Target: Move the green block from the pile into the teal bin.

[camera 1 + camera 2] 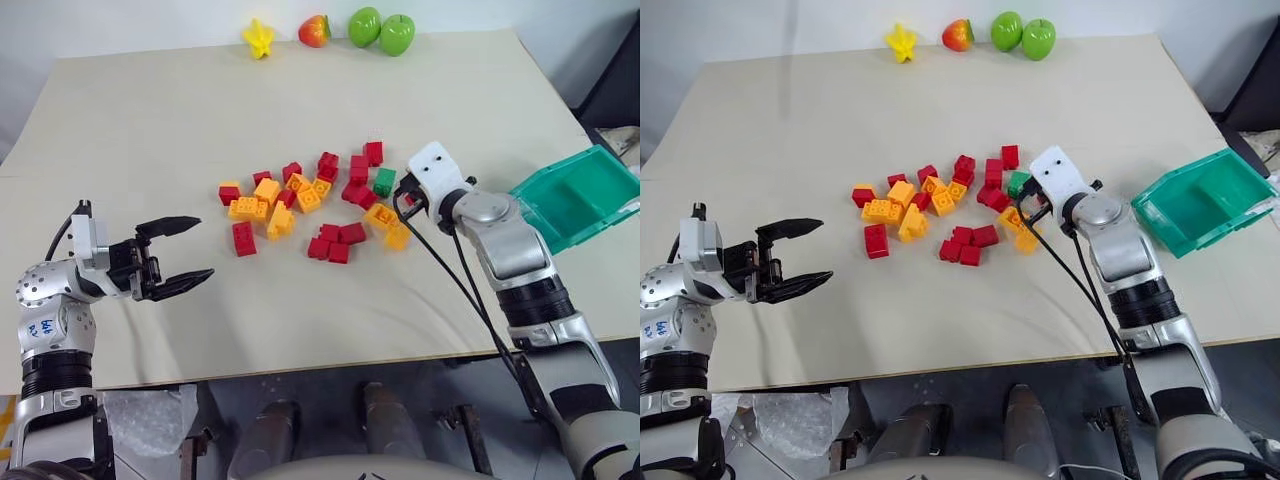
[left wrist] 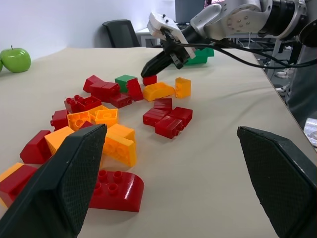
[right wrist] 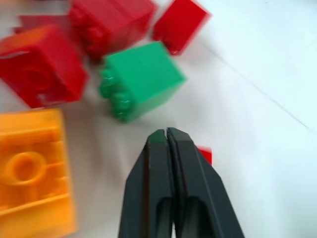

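The small dark green studded plastic brick (image 1: 384,181) is lying on the pale beige tabletop (image 1: 150,130) at the three o'clock edge of the loose pile of small red and yellow-orange studded bricks (image 1: 300,205), touching a red brick on its nine o'clock side. In the right wrist view the green brick (image 3: 140,87) is sitting on its side, studs facing sideways, just beyond the tips of the right claw (image 3: 166,135), not touching them. The right claw's two black fingers are pressing flat together, holding nothing. In the left wrist view the right claw (image 2: 148,69) is pointing down at the tabletop near the green brick, with a small red brick just beside its tip.

The translucent teal rectangular plastic bin (image 1: 575,195) is sitting at three o'clock on the tabletop, at its edge, well apart from the pile and tilted.

The left claw (image 1: 195,250) is hovering at eight o'clock, its fingers spread wide and empty, pointing toward the pile.

At twelve o'clock, along the far edge, a yellow star-shaped toy fruit (image 1: 259,38), a red-orange toy fruit (image 1: 314,30) and two green toy apples (image 1: 380,30) are lying in a row.
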